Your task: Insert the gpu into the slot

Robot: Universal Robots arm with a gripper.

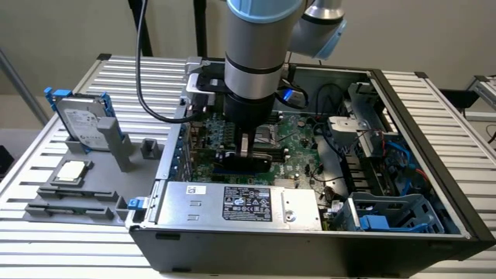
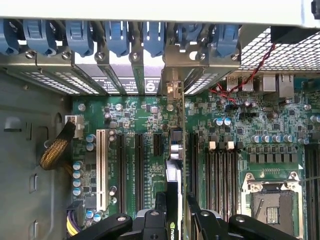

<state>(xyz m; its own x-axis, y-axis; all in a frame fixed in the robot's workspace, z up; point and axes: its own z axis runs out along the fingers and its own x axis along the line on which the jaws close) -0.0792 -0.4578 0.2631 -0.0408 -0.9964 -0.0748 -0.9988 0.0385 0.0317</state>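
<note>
My gripper (image 1: 245,152) reaches down into the open computer case and is shut on the gpu (image 1: 243,161), a thin black card held on edge just above the green motherboard (image 1: 298,136). In the wrist view the gpu (image 2: 173,170) runs edge-on between my two fingers (image 2: 160,212), and its metal end reaches the case's rear wall (image 2: 172,90). The slot lies under the card and is hidden by it. I cannot tell whether the card's lower edge touches the board.
Black slots (image 2: 137,170) and a white slot (image 2: 102,167) run parallel beside the card. Memory slots (image 2: 220,175) and the silver CPU socket (image 2: 272,202) lie on its other side. Blue bracket clips (image 2: 117,35) line the rear wall. A grey power-supply box (image 1: 240,203) sits near the card.
</note>
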